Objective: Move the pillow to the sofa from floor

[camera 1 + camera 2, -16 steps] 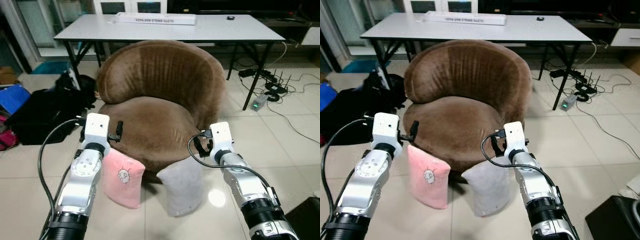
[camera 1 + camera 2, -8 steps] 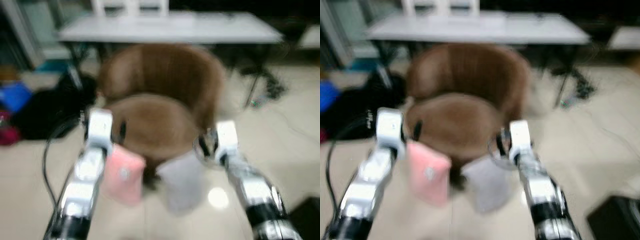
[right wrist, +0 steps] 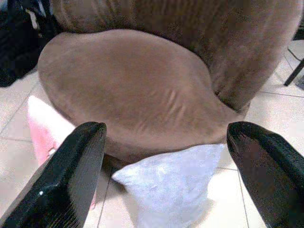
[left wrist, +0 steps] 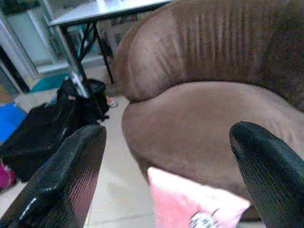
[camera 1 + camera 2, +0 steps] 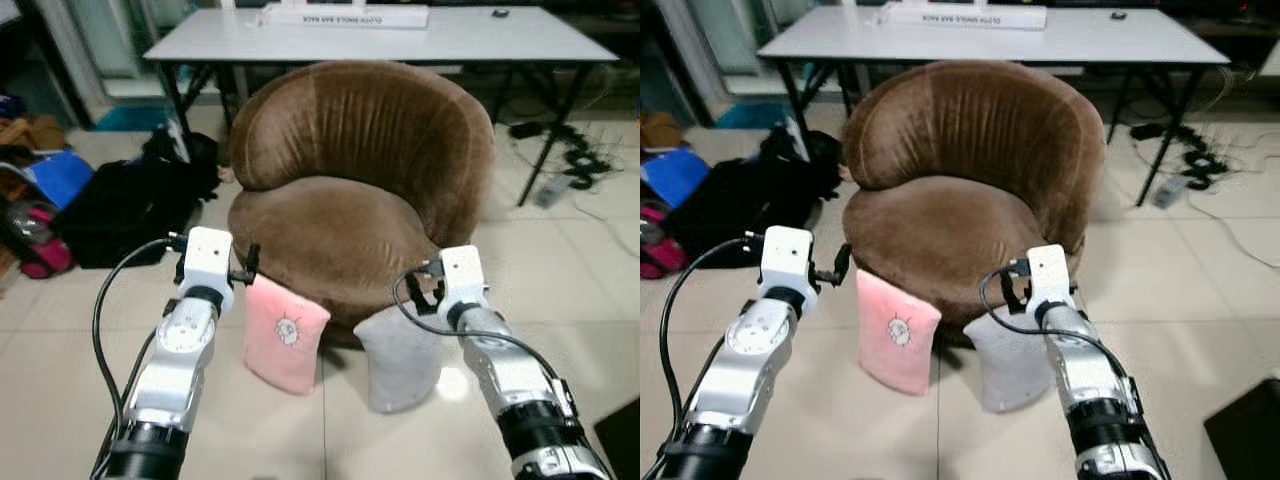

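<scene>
Pale tiled floor (image 5: 330, 420) runs through a room with a long white table (image 5: 300, 35) at the far side, standing on black legs. On the table lies a long white box (image 5: 345, 16) with a line of dark print along its side; the letters are too small to read. A small dark object (image 5: 500, 13) sits farther right on the tabletop.

Nearer stands a round brown plush sofa (image 5: 360, 190), a tub-shaped armchair with a curved back and a wide seat. Two pillows stand on the floor, leaning against its front. The pink pillow (image 5: 284, 333) is on the left and carries a small cartoon drawing, with no words that can be made out. The grey pillow (image 5: 403, 355) is just to its right, plain, its top corner touching the base of the sofa.

The left gripper (image 4: 168, 175) hovers near the left front of the sofa, just above the pink pillow, its two black fingers (image 4: 66, 183) spread wide with nothing between them. The right gripper (image 3: 166, 175) hangs over the grey pillow, fingers (image 3: 263, 166) likewise spread wide and holding nothing.

At far left on the floor lie a black bag (image 5: 120, 205), a blue item (image 5: 55, 175) and something pink (image 5: 40, 250). At far right, cables and a power strip (image 5: 560, 170) trail across the tiles.
</scene>
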